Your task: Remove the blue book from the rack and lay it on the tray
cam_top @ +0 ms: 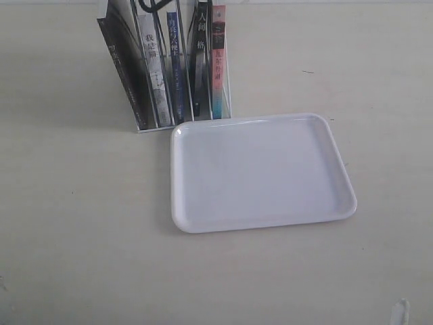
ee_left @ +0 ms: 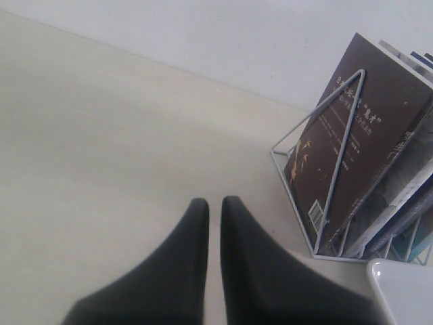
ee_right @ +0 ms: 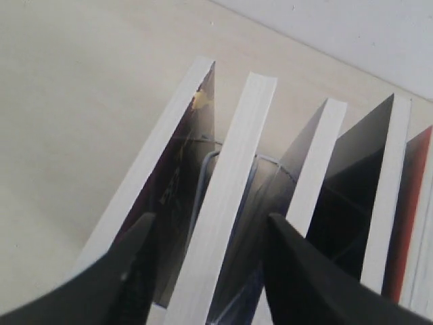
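The blue book [cam_top: 176, 74] stands upright in the metal wire rack [cam_top: 152, 125], third from the left, showing a dark blue spine with white characters. Just in front lies the white tray [cam_top: 260, 203], with nothing on it. My right gripper [ee_right: 208, 217] hangs open over the books' top edges, and its dark fingers show at the top edge of the exterior view [cam_top: 157, 7]. It straddles the thick white-paged book [ee_right: 230, 176], and one finger [ee_right: 298, 271] lies over the gap beside the blue book [ee_right: 316, 162]. My left gripper [ee_left: 214, 200] is shut and empty, low over bare table left of the rack [ee_left: 338, 169].
Other books fill the rack: a dark brown one [cam_top: 122, 68] at the left end, a pale-spined one [cam_top: 154, 68], a black-spined one [cam_top: 201, 61] and a pink-red-spined one [cam_top: 218, 54]. The tray's corner [ee_left: 406, 291] shows in the left wrist view. A pale wall runs behind the table.
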Robot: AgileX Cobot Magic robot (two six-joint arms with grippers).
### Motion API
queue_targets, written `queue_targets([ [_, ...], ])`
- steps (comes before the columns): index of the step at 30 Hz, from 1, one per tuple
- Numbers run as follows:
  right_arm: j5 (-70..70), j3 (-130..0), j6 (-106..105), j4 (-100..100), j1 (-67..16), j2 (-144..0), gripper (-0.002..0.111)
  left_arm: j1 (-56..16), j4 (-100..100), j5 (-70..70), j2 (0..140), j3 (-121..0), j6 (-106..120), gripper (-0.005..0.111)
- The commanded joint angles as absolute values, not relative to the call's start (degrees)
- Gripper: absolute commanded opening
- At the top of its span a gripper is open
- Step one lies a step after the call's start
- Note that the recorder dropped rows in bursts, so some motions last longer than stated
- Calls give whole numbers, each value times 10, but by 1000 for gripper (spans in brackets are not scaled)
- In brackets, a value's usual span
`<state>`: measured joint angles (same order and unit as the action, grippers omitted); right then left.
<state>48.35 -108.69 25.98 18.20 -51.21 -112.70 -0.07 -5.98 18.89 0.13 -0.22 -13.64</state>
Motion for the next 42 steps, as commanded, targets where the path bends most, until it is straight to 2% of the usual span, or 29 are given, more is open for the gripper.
queue_targets([
  [1, 474, -1085, 253, 178, -510, -1126, 43, -7, -63, 183, 0, 0, -135, 6],
  [17, 495, -1085, 255, 166, -509, -1187, 42, -7, -63, 183, 0, 0, -135, 6],
  [19, 495, -1085, 260, 165, -509, -1187, 26, -7, -63, 183, 0, 0, -135, 6],
  [20, 495, -1086, 260, 165, -509, -1187, 11, -7, -63, 183, 0, 0, -135, 6],
  [21, 495, -1086, 260, 166, -509, -1187, 3, -7, -63, 183, 0, 0, -135, 6],
  [22, 495, -1086, 261, 166, -509, -1187, 0, -7, -63, 183, 0, 0, -135, 6],
  [31, 475, -1094, 268, 187, -509, -1178, 0, -7, -63, 183, 0, 0, -135, 6],
  [42, 551, -1219, 264, 201, -509, -1171, 0, -7, -63, 183, 0, 0, -135, 6],
])
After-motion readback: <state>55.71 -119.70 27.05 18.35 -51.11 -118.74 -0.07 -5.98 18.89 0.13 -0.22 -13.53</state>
